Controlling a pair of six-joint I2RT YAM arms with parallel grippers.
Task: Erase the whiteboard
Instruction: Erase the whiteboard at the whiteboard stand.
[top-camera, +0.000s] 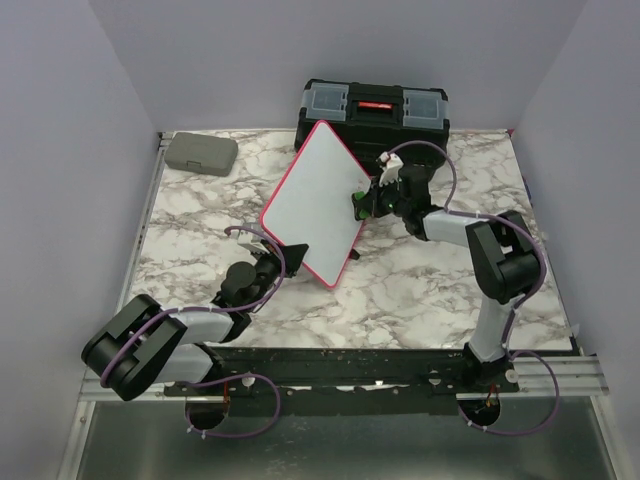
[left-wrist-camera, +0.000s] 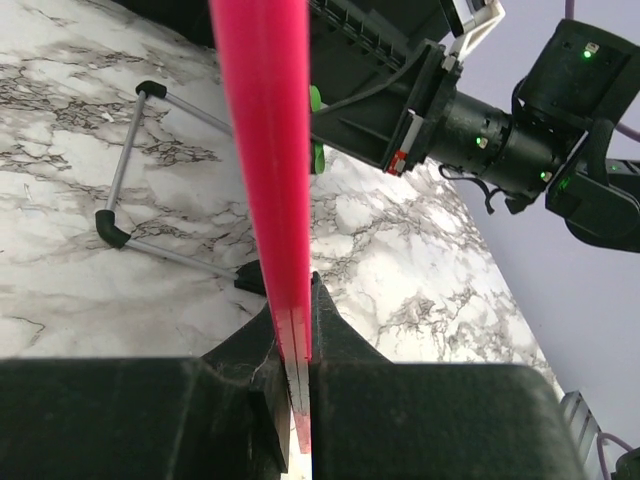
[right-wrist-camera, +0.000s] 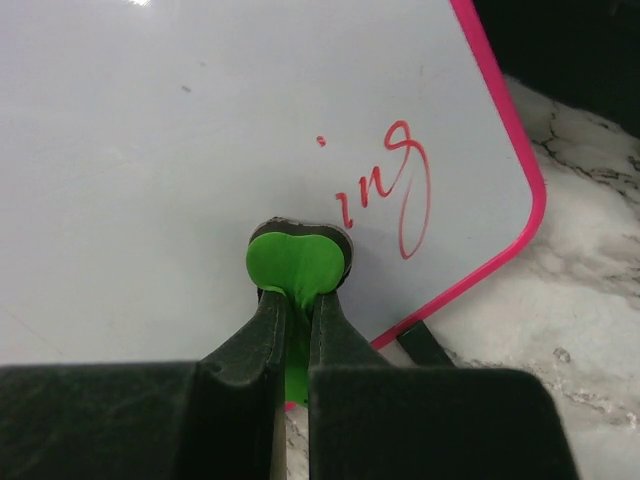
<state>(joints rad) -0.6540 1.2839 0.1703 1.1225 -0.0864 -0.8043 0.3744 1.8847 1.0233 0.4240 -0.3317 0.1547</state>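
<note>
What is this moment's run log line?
left gripper: jaws shut on whiteboard frame | right gripper: jaws shut on green eraser | red writing unerased

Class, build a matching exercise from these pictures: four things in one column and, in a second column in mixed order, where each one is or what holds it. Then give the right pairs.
Things
1. whiteboard
2. black toolbox
3. grey case
4. green eraser

Places or states
A. far left corner of the table
B. pinched in the right gripper, against the board
C. pink edge clamped by the left gripper, red writing on it
D. far edge of the table, behind the board

Pairs: 1-C, 2-D, 3-A, 4-B
</note>
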